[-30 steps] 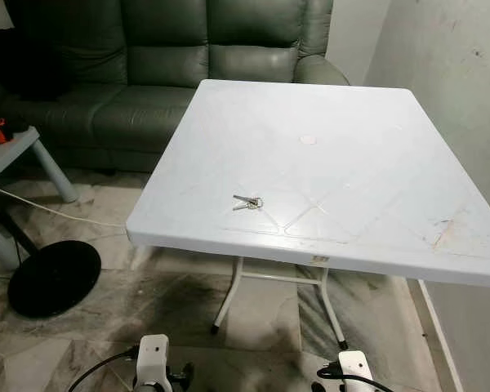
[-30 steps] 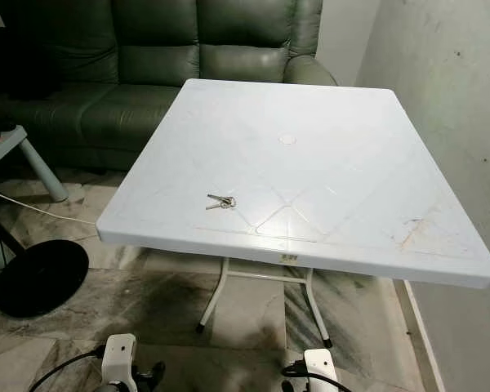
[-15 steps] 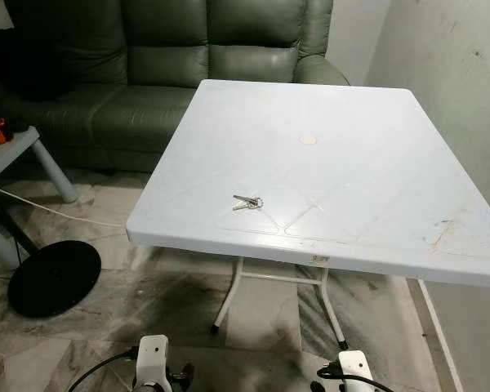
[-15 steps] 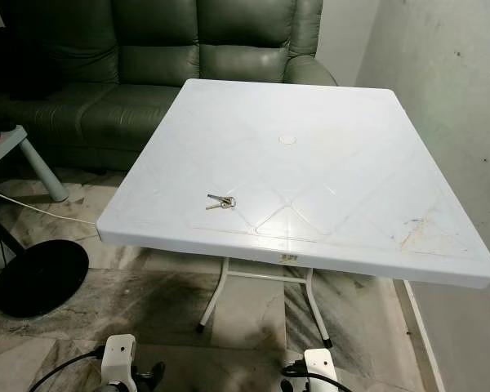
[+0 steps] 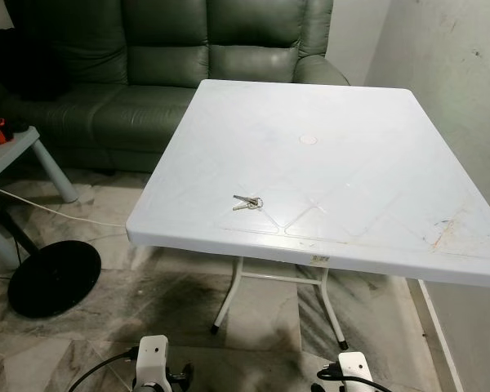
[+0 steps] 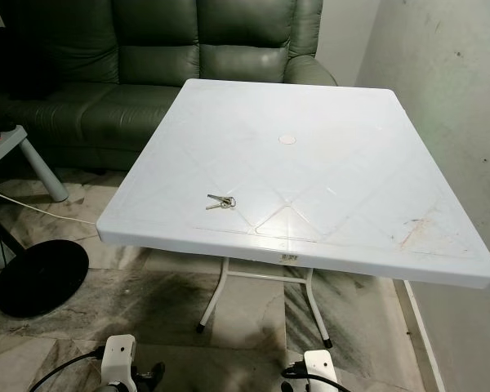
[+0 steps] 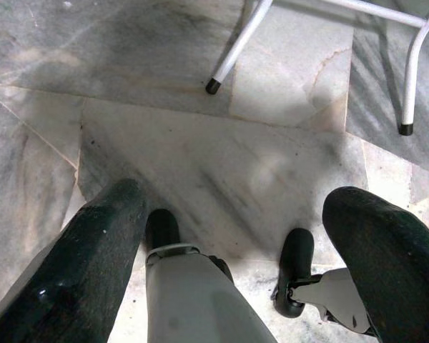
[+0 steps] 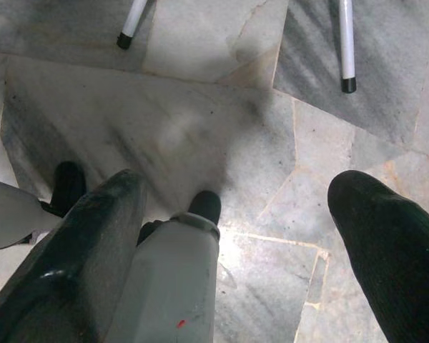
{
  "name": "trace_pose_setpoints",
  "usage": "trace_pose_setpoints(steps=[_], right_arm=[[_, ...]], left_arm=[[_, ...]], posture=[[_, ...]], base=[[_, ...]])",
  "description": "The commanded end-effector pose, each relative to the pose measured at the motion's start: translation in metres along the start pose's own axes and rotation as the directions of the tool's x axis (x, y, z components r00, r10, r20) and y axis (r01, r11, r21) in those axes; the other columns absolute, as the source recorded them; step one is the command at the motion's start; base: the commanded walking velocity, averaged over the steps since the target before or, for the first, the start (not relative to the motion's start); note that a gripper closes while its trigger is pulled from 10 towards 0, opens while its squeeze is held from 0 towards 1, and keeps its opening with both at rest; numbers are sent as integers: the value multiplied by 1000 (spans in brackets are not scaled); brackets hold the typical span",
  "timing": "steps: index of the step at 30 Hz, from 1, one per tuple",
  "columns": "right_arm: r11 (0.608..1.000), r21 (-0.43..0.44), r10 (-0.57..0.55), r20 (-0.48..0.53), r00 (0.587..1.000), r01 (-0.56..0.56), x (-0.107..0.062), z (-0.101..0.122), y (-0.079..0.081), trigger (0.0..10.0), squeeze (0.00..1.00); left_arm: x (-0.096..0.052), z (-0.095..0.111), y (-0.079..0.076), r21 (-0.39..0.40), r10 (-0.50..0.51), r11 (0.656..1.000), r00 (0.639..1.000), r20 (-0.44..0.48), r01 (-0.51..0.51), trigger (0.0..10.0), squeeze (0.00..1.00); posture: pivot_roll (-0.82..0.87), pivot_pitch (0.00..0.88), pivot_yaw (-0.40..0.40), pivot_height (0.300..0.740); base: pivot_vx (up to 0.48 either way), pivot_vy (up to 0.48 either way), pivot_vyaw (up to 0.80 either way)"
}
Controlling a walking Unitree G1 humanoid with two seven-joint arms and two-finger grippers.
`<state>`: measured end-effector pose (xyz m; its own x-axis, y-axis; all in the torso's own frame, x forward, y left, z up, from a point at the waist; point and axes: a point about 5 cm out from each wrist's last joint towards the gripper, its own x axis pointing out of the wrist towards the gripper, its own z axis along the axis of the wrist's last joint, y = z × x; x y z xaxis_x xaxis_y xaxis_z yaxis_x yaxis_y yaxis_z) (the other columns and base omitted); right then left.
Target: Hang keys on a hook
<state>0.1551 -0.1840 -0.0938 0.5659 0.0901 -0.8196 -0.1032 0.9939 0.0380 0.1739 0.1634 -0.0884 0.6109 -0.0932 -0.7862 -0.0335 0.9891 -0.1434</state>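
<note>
A small bunch of silver keys (image 5: 247, 202) lies on the white plastic folding table (image 5: 351, 155), near its front left edge. Both arms hang low in front of the table, far below the keys. My left gripper (image 7: 236, 250) is open over the marble floor, its two black fingers (image 7: 79, 264) spread wide with nothing between them. My right gripper (image 8: 236, 243) is open the same way, with its black fingers (image 8: 386, 243) apart above the floor tiles.
A dark green leather sofa (image 5: 147, 73) stands behind the table. A pale wall (image 5: 465, 73) runs along the right. At the left are a small grey side table (image 5: 16, 151), a white cable and a round black base (image 5: 53, 278) on the floor. White table legs (image 7: 236, 46) stand ahead.
</note>
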Motion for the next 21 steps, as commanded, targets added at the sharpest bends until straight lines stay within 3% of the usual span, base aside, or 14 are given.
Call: trace_pose_setpoints(steps=[1,21], right_arm=[[1000,2,-7,-9,1000,7,0,-2,0,10000,0],[1000,15,-6,14,1000,6,0,0,0,10000,0]], left_arm=[[-1,-3,2,0,5,1000,1000,-11,-5,10000,0],[-1,-2,2,1,4,1000,1000,-9,-4,10000,0]], posture=[[-8,0,-10,740],[-10,0,-10,740]], base=[[0,0,0],[0,0,0]])
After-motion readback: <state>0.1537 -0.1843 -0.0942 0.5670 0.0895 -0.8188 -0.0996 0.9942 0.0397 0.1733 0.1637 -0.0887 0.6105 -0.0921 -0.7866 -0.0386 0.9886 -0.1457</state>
